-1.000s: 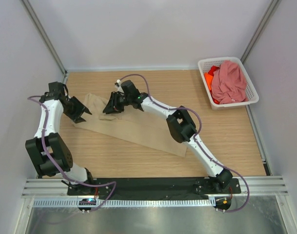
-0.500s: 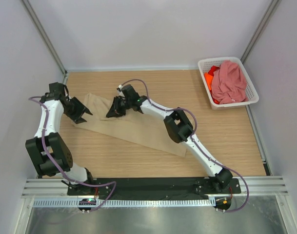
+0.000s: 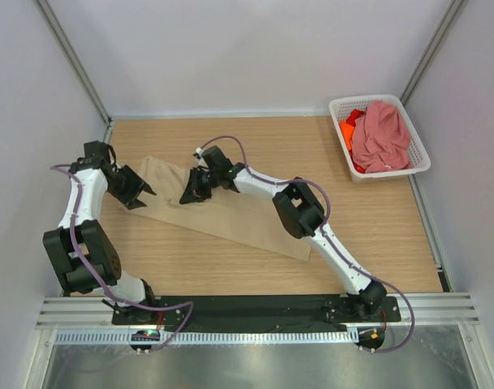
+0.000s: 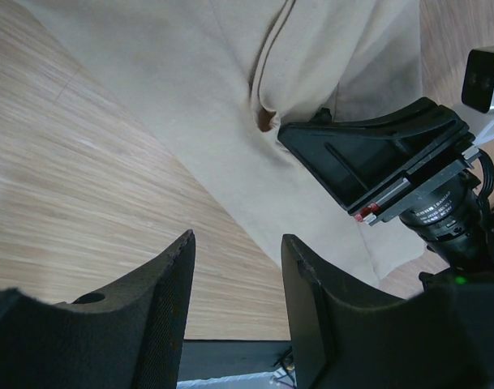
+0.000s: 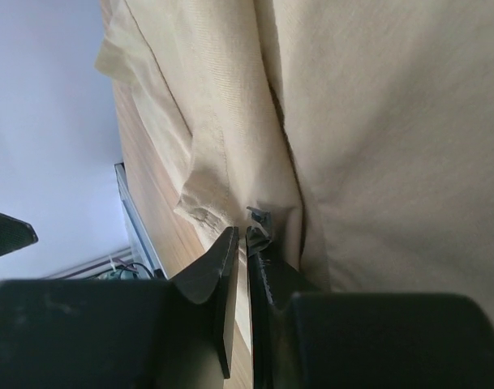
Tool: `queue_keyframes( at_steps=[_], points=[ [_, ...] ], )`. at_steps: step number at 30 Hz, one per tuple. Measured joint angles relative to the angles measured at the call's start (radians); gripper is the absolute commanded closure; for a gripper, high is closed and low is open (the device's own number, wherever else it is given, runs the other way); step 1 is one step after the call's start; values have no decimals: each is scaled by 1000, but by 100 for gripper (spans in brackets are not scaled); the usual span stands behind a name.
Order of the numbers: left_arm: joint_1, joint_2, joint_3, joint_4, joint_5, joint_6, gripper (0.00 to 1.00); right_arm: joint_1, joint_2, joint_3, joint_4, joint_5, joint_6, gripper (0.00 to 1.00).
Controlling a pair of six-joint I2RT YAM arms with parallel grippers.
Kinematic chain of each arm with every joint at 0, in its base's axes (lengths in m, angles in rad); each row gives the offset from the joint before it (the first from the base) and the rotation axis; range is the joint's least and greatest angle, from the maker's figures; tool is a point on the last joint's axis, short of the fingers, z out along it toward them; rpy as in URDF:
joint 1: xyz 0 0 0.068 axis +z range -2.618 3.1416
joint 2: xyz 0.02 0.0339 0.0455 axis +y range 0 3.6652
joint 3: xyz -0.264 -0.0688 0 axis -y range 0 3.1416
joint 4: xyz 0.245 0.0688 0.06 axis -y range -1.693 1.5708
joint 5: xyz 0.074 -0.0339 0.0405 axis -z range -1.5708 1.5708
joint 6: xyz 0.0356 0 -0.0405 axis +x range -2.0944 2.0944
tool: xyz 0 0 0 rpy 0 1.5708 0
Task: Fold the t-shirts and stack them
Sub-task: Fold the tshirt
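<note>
shows plain beige-tan t-shirt (image 3: 230, 219), pale wood-grain tabletop (image 3: 376, 211), dusty pink t-shirt (image 3: 380, 138), bright orange t-shirt (image 3: 346, 130), white lattice basket (image 3: 367, 98), black left end effector (image 3: 143, 192), black right end effector (image 3: 191, 194).

A pale wood-grain worktop (image 3: 376, 219), boxed in by plain white walls (image 3: 230, 57) — slim metal posts (image 3: 72, 61) at the back corners, under soft, even light.

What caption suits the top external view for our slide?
Left claw and right claw at a beige shirt; pink shirt and orange shirt wait in the basket.
</note>
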Motion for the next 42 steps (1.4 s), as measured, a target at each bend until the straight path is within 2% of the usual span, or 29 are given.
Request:
queue_keyframes(
  at_steps=[4,11,17,23,25,30,34,39,42],
  points=[
    [0,0,-4,8,18,0,52,0,-4,-11,-7,-1,-14,85],
    [1,16,-16,42,90,-8,53,0,13,59,-116,2,-68,84],
    [0,89,-43,97,167,-40,55,0,19,119,-208,4,-126,78],
    [0,93,-62,106,148,-55,53,-19,15,151,-303,16,-166,71],
    [2,81,-70,105,134,-53,53,-32,1,150,-343,20,-172,66],
    [66,13,-117,87,122,-29,48,-89,-102,109,-467,56,-233,50],
    [170,-15,-161,74,121,5,44,-133,-240,51,-548,93,-304,46],
    [266,-16,-212,81,106,21,34,-169,-490,-166,-594,129,-381,43],
    [286,-9,-235,106,105,18,33,-168,-647,-347,-607,142,-421,42]
  ],
)
